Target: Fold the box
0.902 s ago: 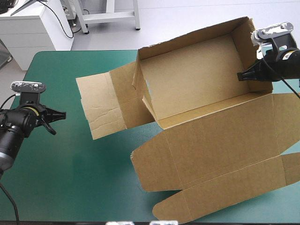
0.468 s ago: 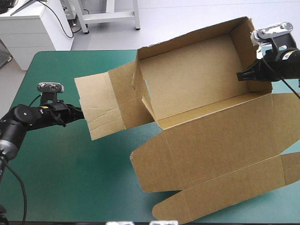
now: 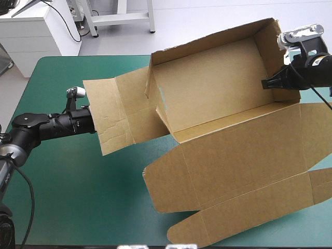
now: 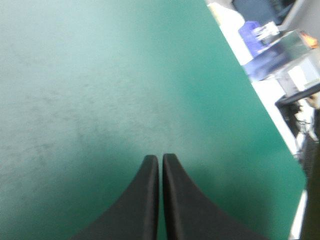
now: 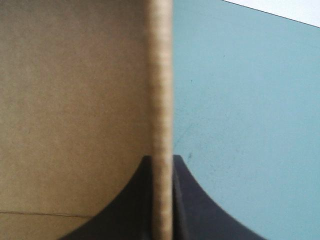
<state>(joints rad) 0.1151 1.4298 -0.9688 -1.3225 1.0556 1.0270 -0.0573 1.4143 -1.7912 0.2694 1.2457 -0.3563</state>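
The box [image 3: 218,98] sits over the centre and the 3 o'clock half of the teal-green cover [image 3: 72,197], a brown open tray with its walls up. The tray is tipped, its far side raised past the table's 12 o'clock edge. The lid [image 3: 244,161] lies spread flat from the tray toward 5 o'clock, its end tabs reaching the near edge. A side flap [image 3: 111,114] sticks out flat at the tray's 9 o'clock.

The right gripper [image 3: 265,83] is at the tray's 3 o'clock wall [image 3: 270,52]. Its wrist view shows the black fingers pinched on that wall's edge [image 5: 162,100], board inside on one side, cover on the other.

The left gripper [image 3: 92,122] reaches in from 9 o'clock, its tip hidden beneath the flap, past its outer edge. In its wrist view the gripper [image 4: 160,157] is closed to a hairline slit with nothing between, only cover ahead.
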